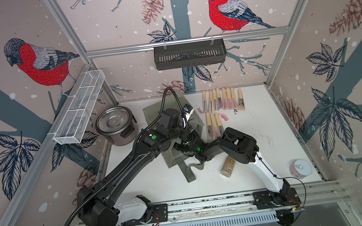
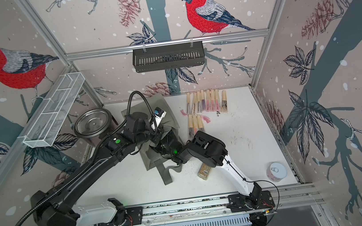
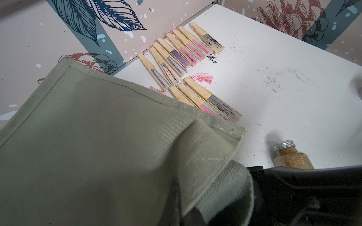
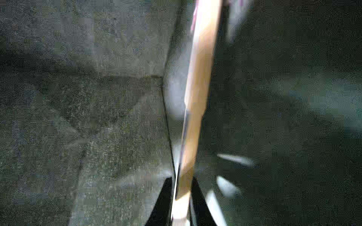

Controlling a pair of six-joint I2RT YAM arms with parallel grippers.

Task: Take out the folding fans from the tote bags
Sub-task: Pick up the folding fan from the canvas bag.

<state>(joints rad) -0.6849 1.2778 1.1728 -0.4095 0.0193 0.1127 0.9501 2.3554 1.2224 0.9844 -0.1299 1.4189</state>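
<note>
The right gripper (image 4: 181, 197) is deep inside the bag (image 3: 88, 137), its jaws pinching a fan (image 4: 197, 78); a pick is in hand, I'd say. The left gripper (image 3: 194, 215) is clamped on the bag's rim, holding the mouth up. Next comes a straight pull, clear of the cloth. Other fans (image 1: 222, 99) lie in two rows by the table's (image 1: 258, 132) far edge. The pot (image 1: 114, 123) looks empty.
</note>
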